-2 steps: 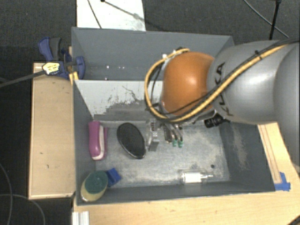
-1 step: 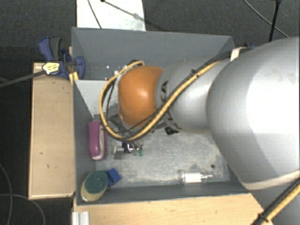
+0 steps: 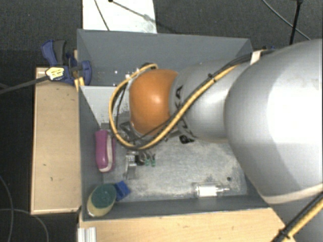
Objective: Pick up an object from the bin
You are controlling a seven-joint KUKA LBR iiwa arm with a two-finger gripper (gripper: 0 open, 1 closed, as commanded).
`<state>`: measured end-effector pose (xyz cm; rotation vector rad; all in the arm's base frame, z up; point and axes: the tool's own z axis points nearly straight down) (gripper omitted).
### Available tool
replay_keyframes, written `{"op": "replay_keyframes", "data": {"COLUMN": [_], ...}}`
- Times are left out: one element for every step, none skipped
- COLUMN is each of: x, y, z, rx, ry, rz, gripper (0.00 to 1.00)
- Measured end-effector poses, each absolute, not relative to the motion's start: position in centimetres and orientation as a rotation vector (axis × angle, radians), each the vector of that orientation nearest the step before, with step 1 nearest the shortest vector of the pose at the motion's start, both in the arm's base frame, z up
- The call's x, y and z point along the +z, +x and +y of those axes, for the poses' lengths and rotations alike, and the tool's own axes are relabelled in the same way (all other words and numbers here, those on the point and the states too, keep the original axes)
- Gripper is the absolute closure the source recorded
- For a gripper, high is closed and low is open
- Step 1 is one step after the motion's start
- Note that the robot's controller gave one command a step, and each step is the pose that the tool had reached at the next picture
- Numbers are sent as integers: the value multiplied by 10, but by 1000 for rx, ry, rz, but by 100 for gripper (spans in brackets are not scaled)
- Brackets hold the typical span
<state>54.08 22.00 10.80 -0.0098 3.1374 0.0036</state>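
Gripper [image 3: 131,166] low in left half of bin [image 3: 166,49], under orange wrist cover [image 3: 151,100]; open or closed, cannot tell. Pink oblong thing [image 3: 103,150] just beside, at its 9 o'clock. Green-yellow round pad [image 3: 102,199], possibly sponge, at 7 o'clock.

Views: one camera.
Viewpoint: above the grey metal bin [image 3: 166,49], looking down into it and tilted somewhat to one side.
Facing: the bin's far wall lies toward the top of the frame, its near rim along the bottom.
Nearness: close; the bin spans most of the frame, and the arm [image 3: 272,120] bulks large at the right.
Covered: the bin floor's left and near edges lie open; the arm's grey body hides the right side.
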Motion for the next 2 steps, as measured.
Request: {"op": "replay_keyframes", "data": {"x": [87,69], "y": [581,565], "z": [242,154], "rx": [4,-6], "ry": [-70,16], "rz": [3135,3142], "gripper": [0,0]}}
